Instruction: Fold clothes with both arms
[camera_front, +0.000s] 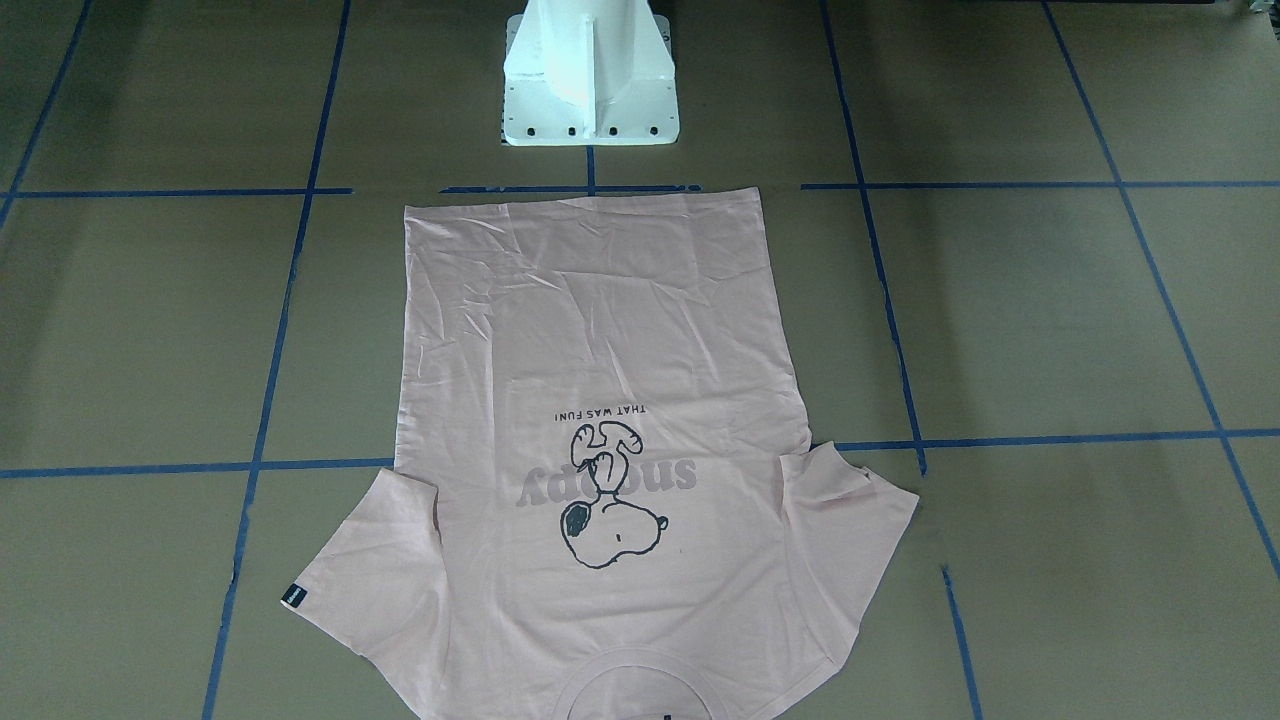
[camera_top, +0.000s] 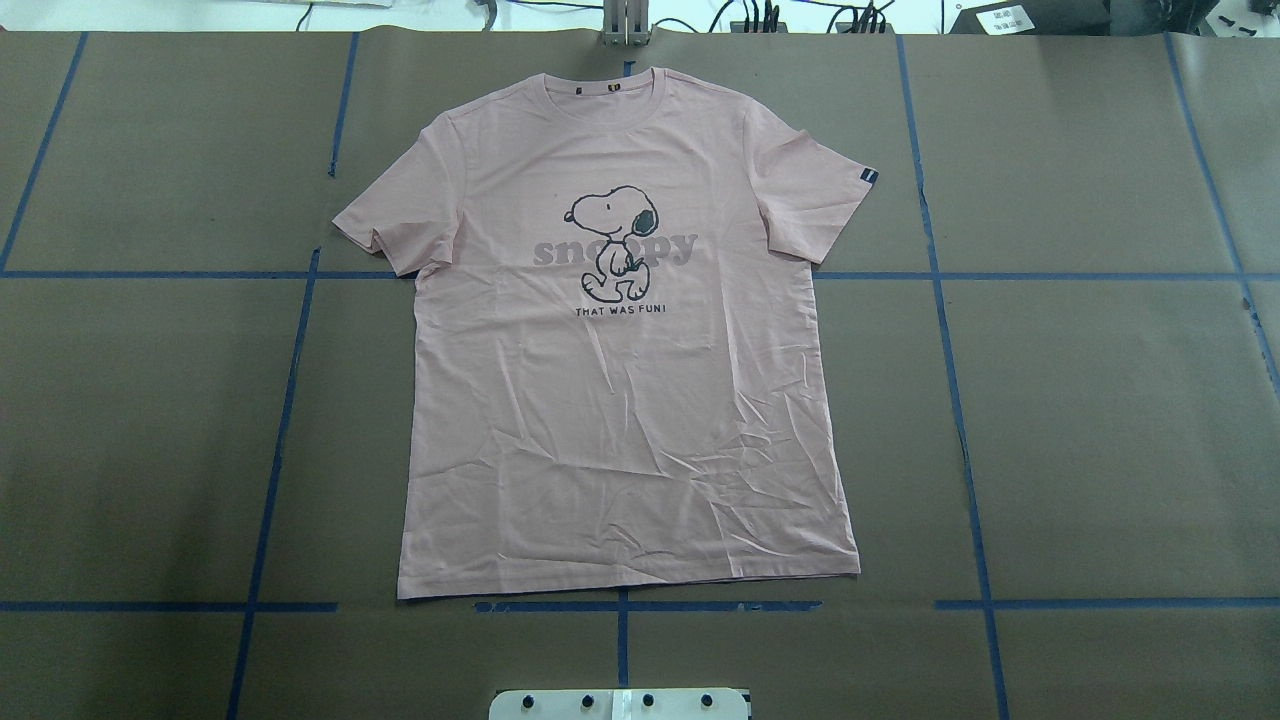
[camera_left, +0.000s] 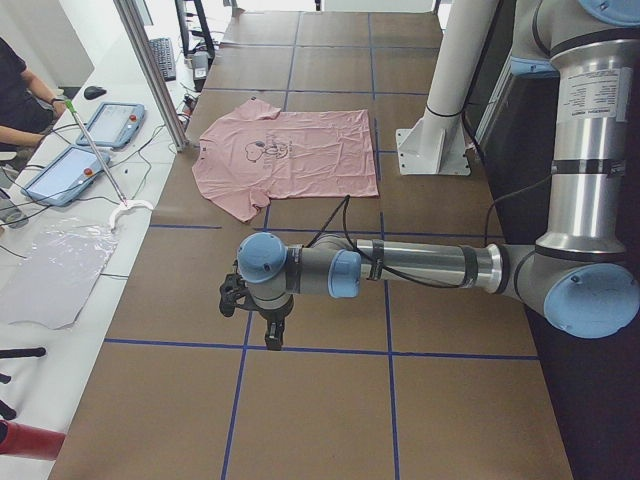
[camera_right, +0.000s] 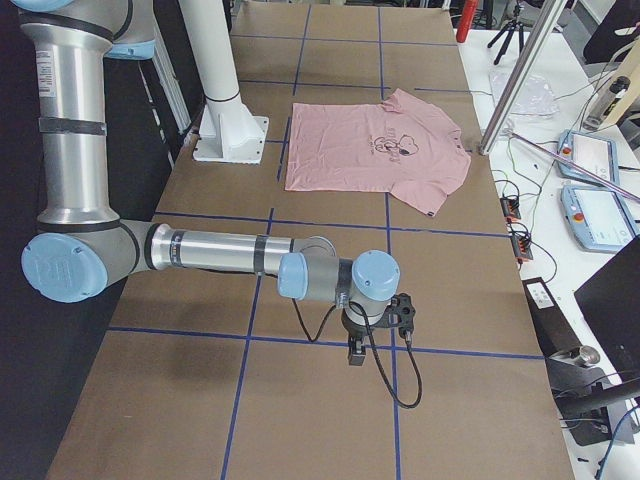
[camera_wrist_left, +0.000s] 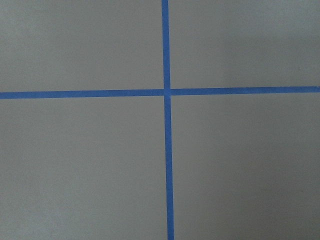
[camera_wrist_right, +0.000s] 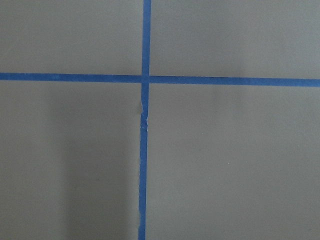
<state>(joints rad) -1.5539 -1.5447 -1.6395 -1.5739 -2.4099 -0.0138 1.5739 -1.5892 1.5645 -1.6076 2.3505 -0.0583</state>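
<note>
The T-shirt (camera_top: 620, 400) lies flat and print-up in the middle of the table (camera_top: 1100, 400), with its hem toward the pedestal (camera_front: 590, 90) and its collar away. The left gripper (camera_left: 272, 338) and right gripper (camera_right: 357, 352) hang well apart from it, over tape (camera_wrist_left: 166, 150) crossings at opposite table ends. I cannot tell whether either is apart or together.

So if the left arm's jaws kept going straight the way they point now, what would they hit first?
Most likely the table. The left arm points its jaws straight down, and its wrist camera shows only brown surface with a blue tape cross below. The T-shirt lies well aside.
</note>
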